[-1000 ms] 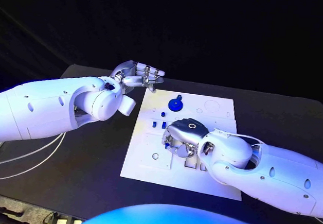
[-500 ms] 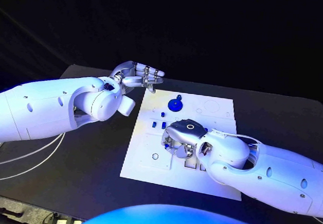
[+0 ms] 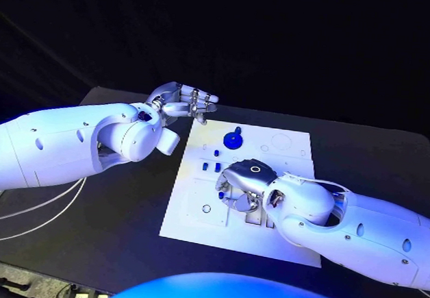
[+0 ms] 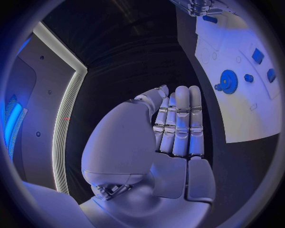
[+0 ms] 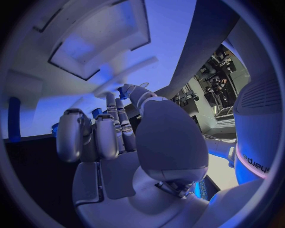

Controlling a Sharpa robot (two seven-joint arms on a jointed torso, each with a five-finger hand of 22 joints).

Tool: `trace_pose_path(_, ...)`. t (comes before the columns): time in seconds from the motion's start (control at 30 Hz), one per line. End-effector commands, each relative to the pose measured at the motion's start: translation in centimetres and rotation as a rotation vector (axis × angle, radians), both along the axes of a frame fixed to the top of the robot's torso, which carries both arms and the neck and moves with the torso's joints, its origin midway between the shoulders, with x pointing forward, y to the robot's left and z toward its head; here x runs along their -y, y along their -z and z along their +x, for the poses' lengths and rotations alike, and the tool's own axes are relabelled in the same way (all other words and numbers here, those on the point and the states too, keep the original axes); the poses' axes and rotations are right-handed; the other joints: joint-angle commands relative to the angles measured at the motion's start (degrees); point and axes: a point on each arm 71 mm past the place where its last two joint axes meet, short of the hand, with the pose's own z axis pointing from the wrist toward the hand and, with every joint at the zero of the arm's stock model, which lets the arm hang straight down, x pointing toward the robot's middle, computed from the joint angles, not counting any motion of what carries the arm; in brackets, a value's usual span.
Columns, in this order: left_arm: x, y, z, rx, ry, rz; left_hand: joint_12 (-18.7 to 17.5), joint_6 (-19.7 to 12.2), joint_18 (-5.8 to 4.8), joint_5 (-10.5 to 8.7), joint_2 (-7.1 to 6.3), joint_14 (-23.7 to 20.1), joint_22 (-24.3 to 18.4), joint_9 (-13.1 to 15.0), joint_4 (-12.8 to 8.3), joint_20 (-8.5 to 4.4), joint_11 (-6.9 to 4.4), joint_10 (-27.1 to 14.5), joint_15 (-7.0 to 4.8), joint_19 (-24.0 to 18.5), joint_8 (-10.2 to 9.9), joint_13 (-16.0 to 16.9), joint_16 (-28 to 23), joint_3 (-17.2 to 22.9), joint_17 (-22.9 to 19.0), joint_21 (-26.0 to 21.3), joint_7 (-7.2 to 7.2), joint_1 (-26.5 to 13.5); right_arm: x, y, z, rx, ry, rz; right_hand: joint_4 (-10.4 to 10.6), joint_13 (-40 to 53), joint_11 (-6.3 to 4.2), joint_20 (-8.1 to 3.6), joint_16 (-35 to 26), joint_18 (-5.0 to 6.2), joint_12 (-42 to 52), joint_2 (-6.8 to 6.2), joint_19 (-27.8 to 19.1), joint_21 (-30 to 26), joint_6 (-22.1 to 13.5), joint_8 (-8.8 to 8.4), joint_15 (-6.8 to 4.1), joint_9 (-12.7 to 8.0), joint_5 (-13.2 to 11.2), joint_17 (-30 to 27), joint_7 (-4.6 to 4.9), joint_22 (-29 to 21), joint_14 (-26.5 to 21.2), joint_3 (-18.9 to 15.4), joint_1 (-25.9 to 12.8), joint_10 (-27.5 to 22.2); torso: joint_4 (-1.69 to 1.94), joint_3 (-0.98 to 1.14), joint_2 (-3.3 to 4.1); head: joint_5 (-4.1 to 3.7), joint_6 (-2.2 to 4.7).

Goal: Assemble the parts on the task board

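white task board point(image 3: 195, 220) is being lain on the tabletop point(image 3: 100, 240); over its middle, a small blue part point(image 5: 126, 90) is being pinched by the right hand point(image 3: 242, 189). beyond its far left corner, the left hand point(image 3: 186, 100) is being held empty, fingers straight together. a blue gear point(image 3: 233, 140) is resting near its far edge.

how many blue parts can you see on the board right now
At least 4 in the head view: a round gear-like part near the far edge of the task board, one small piece below it, two side by side. The right hand may hide more.
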Motion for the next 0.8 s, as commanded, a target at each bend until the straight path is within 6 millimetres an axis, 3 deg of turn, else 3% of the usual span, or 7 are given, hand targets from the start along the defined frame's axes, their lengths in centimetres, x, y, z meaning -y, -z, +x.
trace_pose_path(0.03, 0.2, -0.1, -0.1, 0.0, 0.018, -0.003, 0.3, -0.2, 0.74, 0.06, 0.4, -0.5, -0.1, -0.1, -0.3, 0.31, 0.04, -0.4, 0.05, -0.1, 0.2, 0.0, -0.2, 0.0, -0.1, -0.2, 0.23, 0.1, 0.5, -0.1, 0.0, 0.017, 0.023, 0.004, 0.0, 0.1, 0.03, 0.01, -0.2, 0.26, 0.1, 0.12, -0.4, -0.3, -0.4, -0.25, 0.36, -0.1, 0.3, -0.1, 0.09, 7.3, 2.3, -0.3, -0.7, -0.4, 0.0, 0.02, -0.01, -0.12, 0.13)
trace_pose_path(0.37, 0.0, 0.0, 0.0, -0.003, 0.015, 0.0, 0.3, -0.2, 0.76, 0.06, 0.56, -0.4, -0.1, -0.1, -0.3, 0.31, 0.07, -0.5, 0.06, -0.1, 0.2, 0.0, -0.2, 0.0, -0.1, -0.2, 0.25, 0.1, 3.4, -2.7, 0.1, 0.063, 0.08, 0.049, 0.1, 0.1, -0.12, 0.16, -0.3, 0.39, 0.9, 0.17, -0.5, -0.8, 0.0, -0.15, 0.29, -0.1, -0.5, -0.4, -0.2, 7.1, 2.2, -1.9, -1.3, -0.7, -0.04, 0.02, -0.02, -1.13, 1.04)
trace_pose_path(0.5, 0.0, 0.0, 0.0, -0.003, 0.017, -0.001, 0.3, -0.3, 0.77, 0.06, 0.6, -0.4, -0.1, -0.1, -0.3, 0.31, 0.08, -0.6, 0.06, 0.0, 0.2, 0.0, -0.2, 0.0, -0.1, -0.2, 0.26, 0.1, 5.8, -4.8, 0.8, 0.091, 0.132, 0.053, 0.1, 0.1, -0.34, 0.09, -0.6, 0.54, 1.5, 0.28, -0.8, -1.5, 0.1, -0.16, 0.15, -0.1, -1.4, -0.8, -0.47, 6.8, 2.2, -2.7, -1.4, -0.8, -0.07, 0.03, -0.02, -2.07, 1.61)
trace_pose_path(0.63, 0.0, 0.0, 0.0, -0.002, 0.019, -0.002, 0.3, -0.3, 0.77, 0.06, 0.6, -0.4, -0.1, -0.1, -0.3, 0.32, 0.08, -0.6, 0.06, 0.0, 0.2, 0.0, -0.2, 0.0, -0.1, -0.2, 0.26, 0.1, 9.6, -6.8, 2.7, 0.126, 0.235, 0.006, 0.6, 0.2, -0.94, -0.21, -0.4, 0.57, 2.8, 0.23, -0.8, -1.7, -0.5, -0.48, -0.22, -0.4, -2.9, -0.6, -1.15, 6.8, 2.2, -4.8, -2.0, -0.3, -0.2, -0.1, -0.14, -3.04, 2.21)
trace_pose_path(0.8, 0.1, 0.0, 0.0, -0.001, 0.021, -0.003, 0.3, -0.3, 0.77, 0.06, 0.6, -0.4, -0.1, -0.1, -0.3, 0.32, 0.08, -0.6, 0.06, 0.0, 0.2, 0.0, -0.2, 0.0, -0.1, -0.2, 0.26, 0.1, 12.2, -7.3, 4.0, 0.145, 0.305, -0.044, 1.4, 0.2, -1.06, -0.43, -0.2, 0.57, 3.8, 0.09, -0.8, -2.0, -0.8, -0.48, -0.42, -0.6, -3.2, -0.6, -1.41, 6.7, 2.3, -8.3, -2.2, -1.1, -0.41, -0.12, -0.29, -3.21, 2.52)
